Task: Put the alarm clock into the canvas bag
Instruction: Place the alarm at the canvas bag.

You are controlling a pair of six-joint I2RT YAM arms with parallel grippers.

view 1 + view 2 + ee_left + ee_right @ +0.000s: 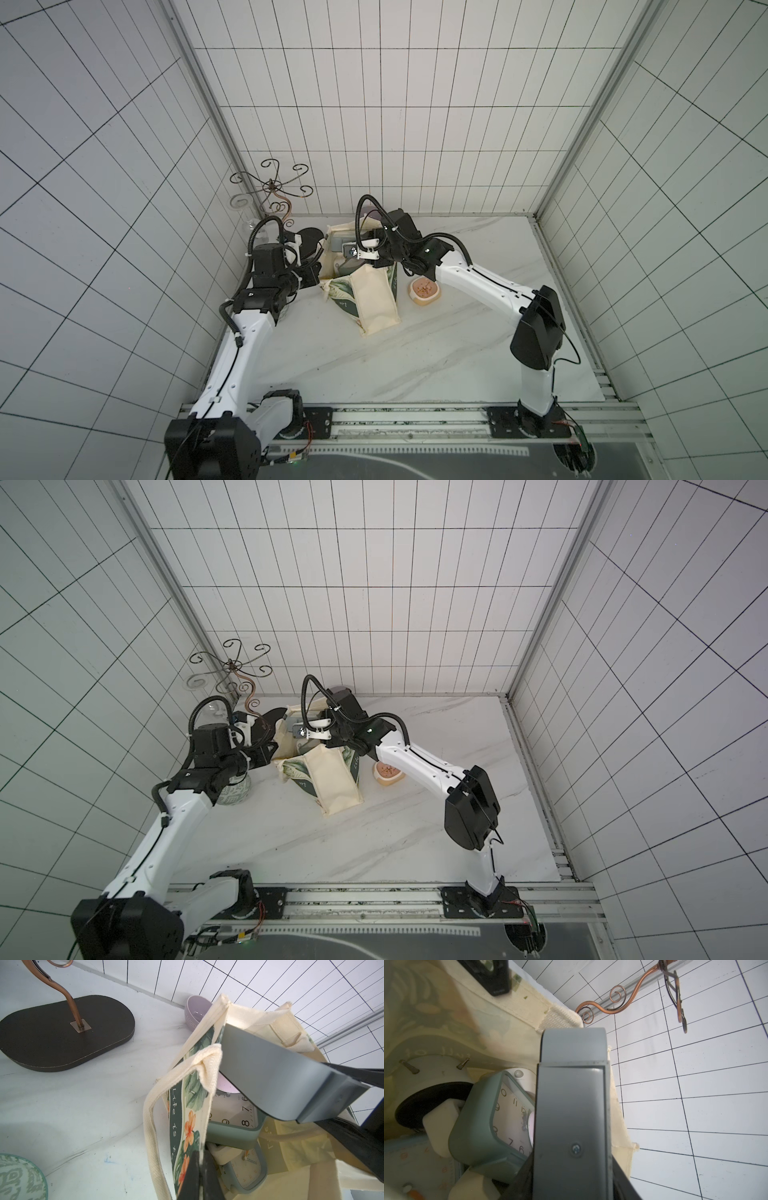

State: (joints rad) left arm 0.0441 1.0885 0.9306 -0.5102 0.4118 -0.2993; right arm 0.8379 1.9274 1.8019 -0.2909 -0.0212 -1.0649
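The canvas bag [374, 303] [332, 783] stands open at the back middle of the marble table, its leaf and flower side [191, 1126] facing my left arm. My left gripper [200, 1159] [316, 277] is shut on the bag's rim and holds that side out. My right gripper [571, 1178] [357, 259] is shut on the alarm clock [571, 1105] [270, 1068], a grey slab with a pale pink face edge. The clock hangs in the bag's mouth. Black fingers [357, 1147] flank it.
Inside the bag lie a green clock with a white face [234, 1122] [483, 1126] and a pale blue clock [249, 1172]. A copper wire stand on a dark oval base [52, 1032] and a lilac bowl [195, 1012] stand behind. A patterned cup [235, 796] and a peach bowl [424, 291] flank the bag.
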